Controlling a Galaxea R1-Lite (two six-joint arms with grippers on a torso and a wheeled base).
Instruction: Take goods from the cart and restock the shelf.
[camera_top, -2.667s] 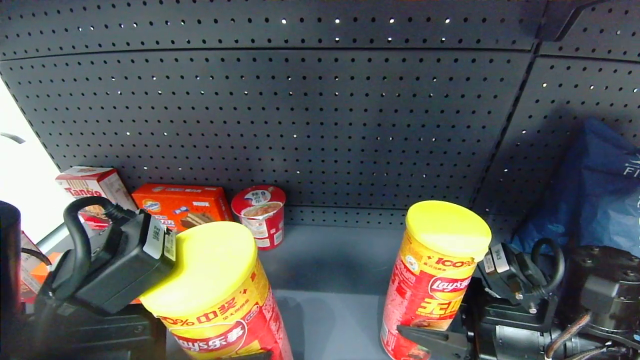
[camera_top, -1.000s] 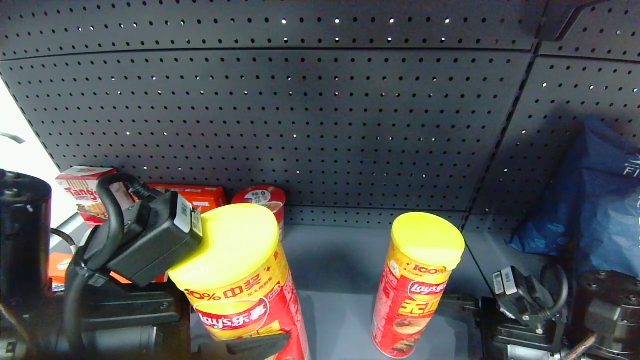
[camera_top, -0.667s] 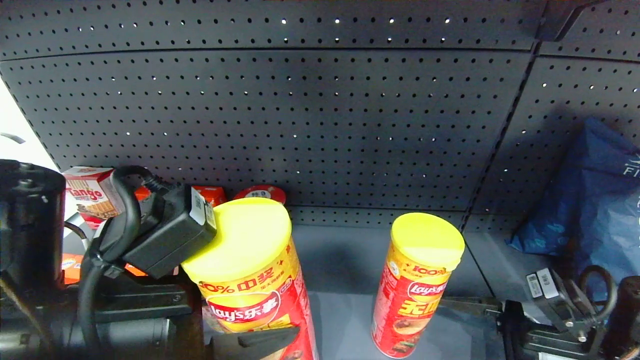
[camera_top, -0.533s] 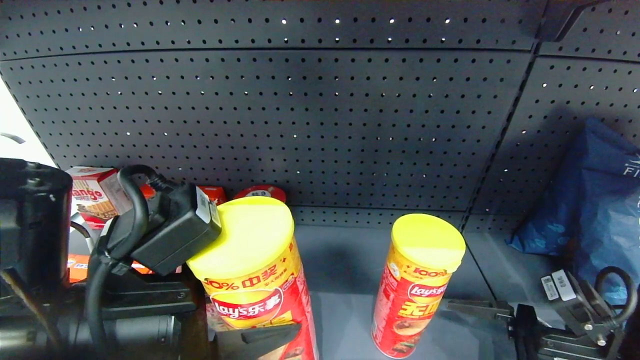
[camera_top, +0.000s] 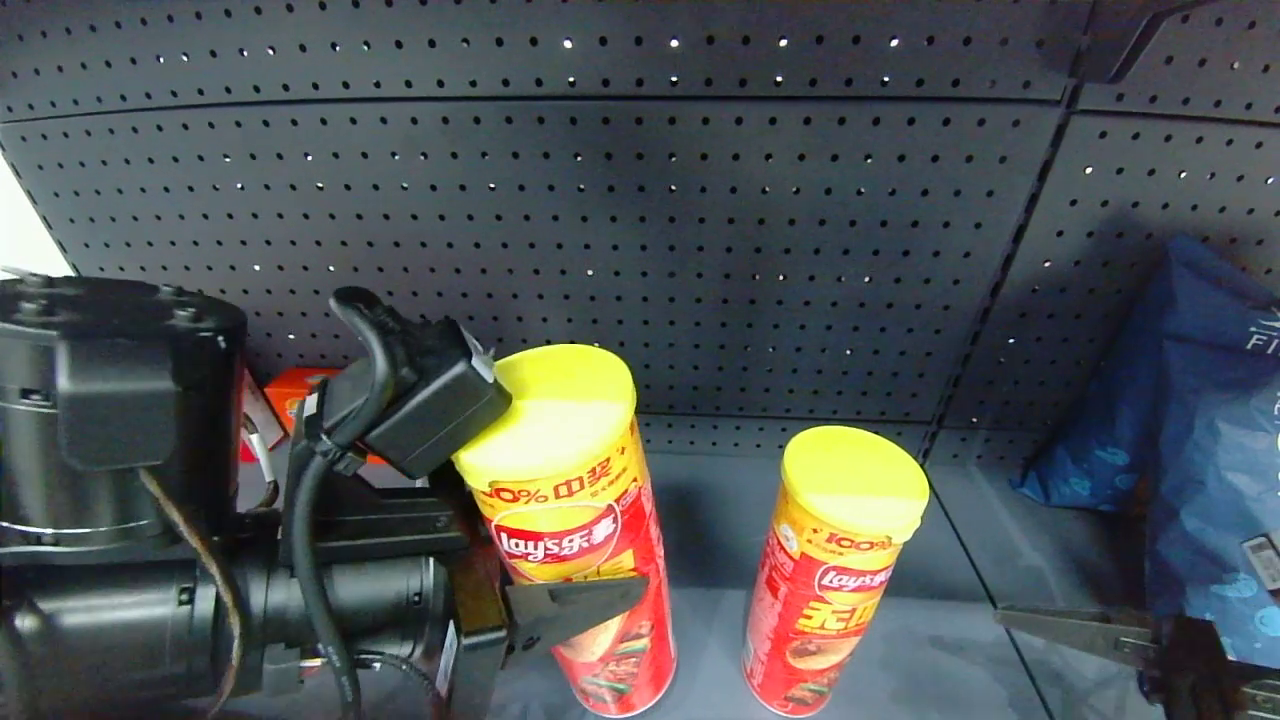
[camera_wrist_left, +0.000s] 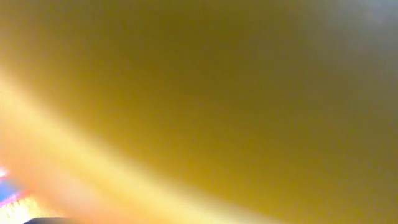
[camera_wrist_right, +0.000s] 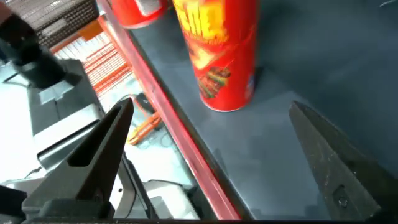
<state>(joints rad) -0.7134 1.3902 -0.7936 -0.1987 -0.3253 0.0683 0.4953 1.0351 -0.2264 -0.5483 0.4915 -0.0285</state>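
Two red chip cans with yellow lids are upright on the dark shelf. My left gripper (camera_top: 585, 612) is shut on the left can (camera_top: 565, 500) (camera_wrist_left: 199, 112), one black finger across its front, and the can's base is at or just above the shelf floor (camera_top: 700, 560). The right can (camera_top: 835, 580) (camera_wrist_right: 221, 56) stands free on the shelf, a short gap from the held one. My right gripper (camera_wrist_right: 210, 103) is open and holds nothing, pulled back from that can near the shelf's front edge. One of its fingers (camera_top: 1075, 630) shows at the lower right.
A perforated back panel (camera_top: 600, 250) closes the shelf behind the cans. A blue bag (camera_top: 1200, 400) fills the bay to the right of the upright post (camera_top: 1000, 270). An orange box (camera_top: 300, 390) sits behind my left arm. The shelf's red front lip (camera_wrist_right: 168, 118) runs below.
My left arm has carried its can rightward and deeper onto the shelf, close to the other can. My right gripper let go of the right can and drew back to the right.
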